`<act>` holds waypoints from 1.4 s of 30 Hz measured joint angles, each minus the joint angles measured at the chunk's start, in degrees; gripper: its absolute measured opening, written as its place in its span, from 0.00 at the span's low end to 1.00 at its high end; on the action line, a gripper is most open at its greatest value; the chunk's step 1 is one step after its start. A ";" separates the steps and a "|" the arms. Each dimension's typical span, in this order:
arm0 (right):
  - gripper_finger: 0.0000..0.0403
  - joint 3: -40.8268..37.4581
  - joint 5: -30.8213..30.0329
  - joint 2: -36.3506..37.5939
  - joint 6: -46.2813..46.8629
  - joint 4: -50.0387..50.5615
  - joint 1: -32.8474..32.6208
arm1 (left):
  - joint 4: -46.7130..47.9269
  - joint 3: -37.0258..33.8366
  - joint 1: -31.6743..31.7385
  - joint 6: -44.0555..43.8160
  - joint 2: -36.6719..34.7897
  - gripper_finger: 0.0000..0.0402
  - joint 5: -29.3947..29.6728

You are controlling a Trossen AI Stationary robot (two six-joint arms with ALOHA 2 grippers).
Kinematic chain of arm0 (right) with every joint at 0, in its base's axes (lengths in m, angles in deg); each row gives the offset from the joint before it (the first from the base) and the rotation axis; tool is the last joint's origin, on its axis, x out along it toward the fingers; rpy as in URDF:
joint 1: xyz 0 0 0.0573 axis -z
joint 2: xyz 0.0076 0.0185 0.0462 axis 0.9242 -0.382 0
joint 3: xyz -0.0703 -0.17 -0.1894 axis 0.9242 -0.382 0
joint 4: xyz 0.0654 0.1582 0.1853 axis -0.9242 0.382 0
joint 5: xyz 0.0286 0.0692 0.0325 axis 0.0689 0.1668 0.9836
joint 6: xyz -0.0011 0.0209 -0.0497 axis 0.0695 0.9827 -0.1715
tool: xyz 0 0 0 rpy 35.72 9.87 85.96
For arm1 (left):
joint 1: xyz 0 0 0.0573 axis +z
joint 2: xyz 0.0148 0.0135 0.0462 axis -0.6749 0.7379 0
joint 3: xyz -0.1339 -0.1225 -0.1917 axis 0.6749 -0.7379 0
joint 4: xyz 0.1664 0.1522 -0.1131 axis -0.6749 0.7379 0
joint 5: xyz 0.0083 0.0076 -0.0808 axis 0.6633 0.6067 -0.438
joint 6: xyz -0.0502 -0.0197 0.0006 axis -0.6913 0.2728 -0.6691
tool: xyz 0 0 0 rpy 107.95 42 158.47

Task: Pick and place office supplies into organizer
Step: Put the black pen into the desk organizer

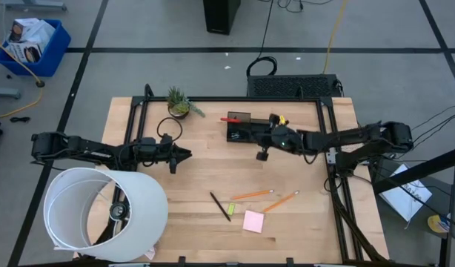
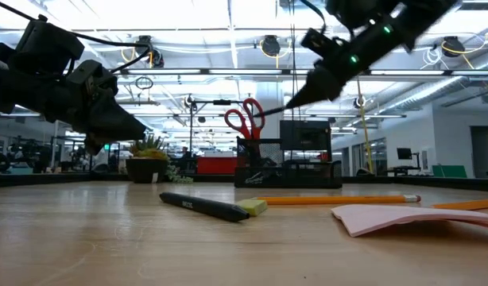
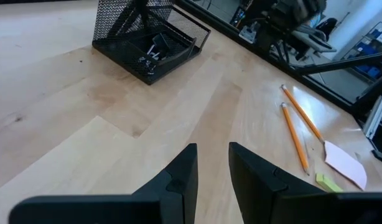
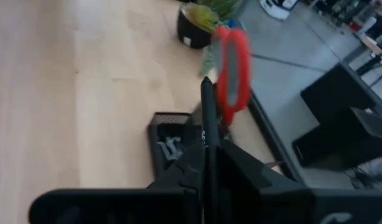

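Note:
The dark mesh organizer (image 1: pixel 242 127) stands at the table's far middle, and the red-handled scissors (image 2: pixel 245 119) stand upright in its taller compartment. My right gripper (image 1: pixel 266 136) hangs above the organizer (image 4: pixel 172 140), shut on a thin black pen (image 4: pixel 208 118). Another black pen (image 1: pixel 220 206), a yellow-green piece (image 1: pixel 230 207), two orange pencils (image 1: pixel 251 195) and the pink sticky-note pad (image 1: pixel 253 221) lie flat on the near middle of the table. My left gripper (image 1: pixel 179 156) hovers open at left of centre, touching nothing. My right gripper pinches the black pen between its two fingers (image 4: pixel 241 168), which lie along the shaft (image 4: pixel 206 146). The pen is lifted clear. Its free end (image 2: pixel 292 101) sticks out past the fingertips and slants down toward the organizer and the scissors' handles.
A small potted plant (image 1: pixel 179 104) stands left of the organizer at the far edge. A large white cylinder (image 1: pixel 101 215) covers the near left corner. A black frame (image 1: pixel 327 148) runs along the table's far, left and right sides. Bare wood lies between the organizer and the loose supplies.

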 joint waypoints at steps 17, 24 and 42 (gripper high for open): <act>0.07 17.45 -3.46 -0.26 -8.69 21.53 3.49 | 0.31 0.00 0.00 -0.20 0.00 0.23 -1.05; 0.10 19.57 -2.38 -0.79 -7.45 29.90 7.10 | 0.26 0.00 0.00 -0.18 -0.01 0.23 -1.03; 0.08 20.02 2.95 -9.65 -22.26 29.01 9.18 | -1.62 0.00 0.02 0.52 0.00 0.23 -1.03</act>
